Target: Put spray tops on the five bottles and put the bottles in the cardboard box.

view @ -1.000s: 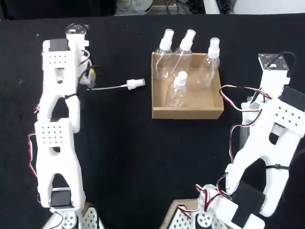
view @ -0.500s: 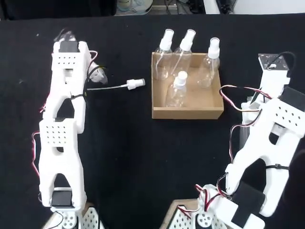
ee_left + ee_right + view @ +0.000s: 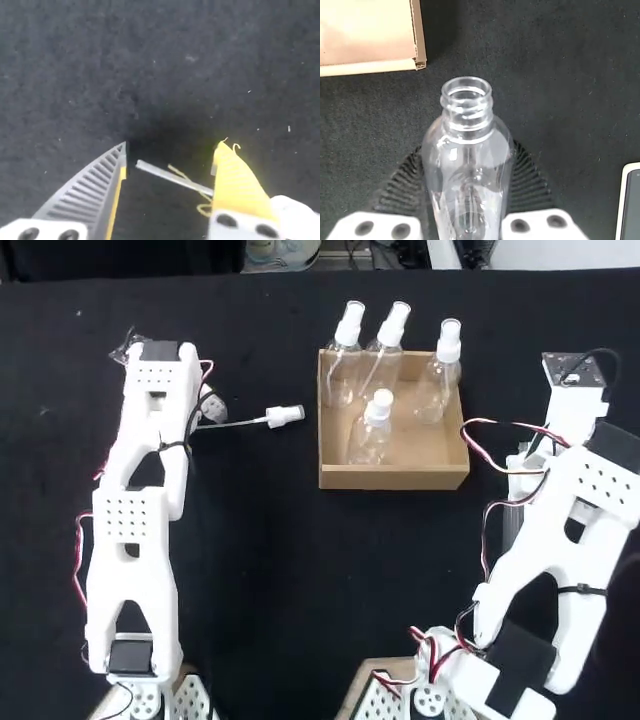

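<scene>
While the left gripper (image 3: 172,148) hangs open just above the table (image 3: 260,570), its jaws straddle the thin tube (image 3: 167,174) of the loose spray top (image 3: 285,416), which lies between the left arm and the box (image 3: 392,478). 4 topped bottles (image 3: 372,430) sit in the box. The right gripper (image 3: 468,150) is clenched on the 5th bottle (image 3: 467,107), uncapped, near a box corner.

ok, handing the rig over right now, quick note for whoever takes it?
Left gripper: jaws open, astride the tube of the last spray top, which lies on the table between that arm and the box.
Right gripper: shut on the uncapped bottle, near a box corner.
Done: four capped bottles are in the box.
Left: grip the top, fit it on the bottle, box it.
</scene>
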You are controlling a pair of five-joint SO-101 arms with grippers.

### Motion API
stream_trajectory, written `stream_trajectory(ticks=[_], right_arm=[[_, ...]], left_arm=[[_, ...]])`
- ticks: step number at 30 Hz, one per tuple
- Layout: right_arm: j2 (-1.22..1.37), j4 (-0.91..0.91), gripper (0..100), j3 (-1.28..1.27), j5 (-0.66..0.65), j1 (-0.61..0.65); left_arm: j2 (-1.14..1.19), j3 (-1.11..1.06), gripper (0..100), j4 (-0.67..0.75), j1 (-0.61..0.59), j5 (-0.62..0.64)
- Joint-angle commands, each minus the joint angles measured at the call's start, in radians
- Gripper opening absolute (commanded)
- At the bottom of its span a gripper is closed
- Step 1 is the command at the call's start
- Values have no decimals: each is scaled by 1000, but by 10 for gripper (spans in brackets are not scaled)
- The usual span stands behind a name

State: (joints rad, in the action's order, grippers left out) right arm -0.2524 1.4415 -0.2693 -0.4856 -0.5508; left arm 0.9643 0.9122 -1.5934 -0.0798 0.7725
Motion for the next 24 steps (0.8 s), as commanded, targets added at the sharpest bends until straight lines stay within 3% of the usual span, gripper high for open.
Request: stream_trajectory(ticks=[1,5,9,17,19,24], right_arm=[[-48,-15,11,2,9,17],[-48,-15,11,2,9,17],[-48,-15,11,5,8,17],[-48,-15,11,7,6,17],[-48,-15,11,5,3,15],[-51,-15,11,7,2,14]], left_arm=[[31,102,247,0,30,20],[38,231,108,-74,28,69],[48,329,31,-138,30,83],[37,337,30,-150,24,84],[35,337,30,-150,13,21],[44,337,31,-150,-47,-298]])
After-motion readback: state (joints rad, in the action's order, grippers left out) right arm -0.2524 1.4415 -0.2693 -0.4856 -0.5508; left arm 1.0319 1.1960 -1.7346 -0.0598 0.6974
